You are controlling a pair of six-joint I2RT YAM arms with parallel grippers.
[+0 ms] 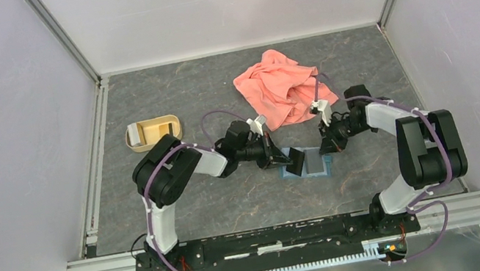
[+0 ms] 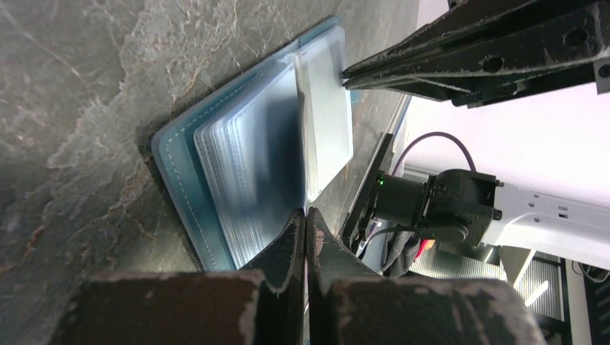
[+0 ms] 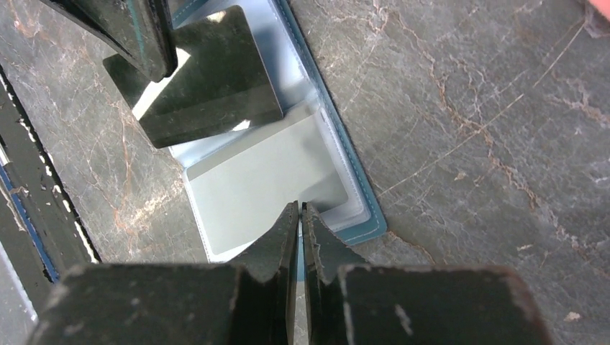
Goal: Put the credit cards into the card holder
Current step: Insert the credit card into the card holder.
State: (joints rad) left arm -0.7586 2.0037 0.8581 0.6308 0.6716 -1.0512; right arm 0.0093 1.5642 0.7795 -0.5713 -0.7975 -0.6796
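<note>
Card holder (image 1: 311, 166) (image 2: 180, 167) (image 3: 368, 213) lay open and flat on the grey marbled table (image 1: 234, 203), near its middle, between the two grippers. Its clear sleeves faced upward and its teal cover showed around their edges.

Left gripper (image 1: 286, 158) (image 2: 306, 220) had its fingers pressed together on one credit card (image 1: 294, 161) (image 3: 208, 79). The card was held tilted over the left half of the open sleeves. It appeared dark in the right wrist view and edge-on in the left wrist view. Whether its lower edge had entered a sleeve could not be determined.

Right gripper (image 1: 328, 147) (image 3: 300, 210) had its fingers drawn almost together, with only a thin slit between them. The tips sat at the outer edge of a pale sleeve on the right half. Whether they pinched that sleeve could not be confirmed.

A salmon-pink cloth (image 1: 281, 87) lay crumpled beyond the grippers. A tan tray (image 1: 152, 132) sat to the far left, well apart from the wallet.
</note>
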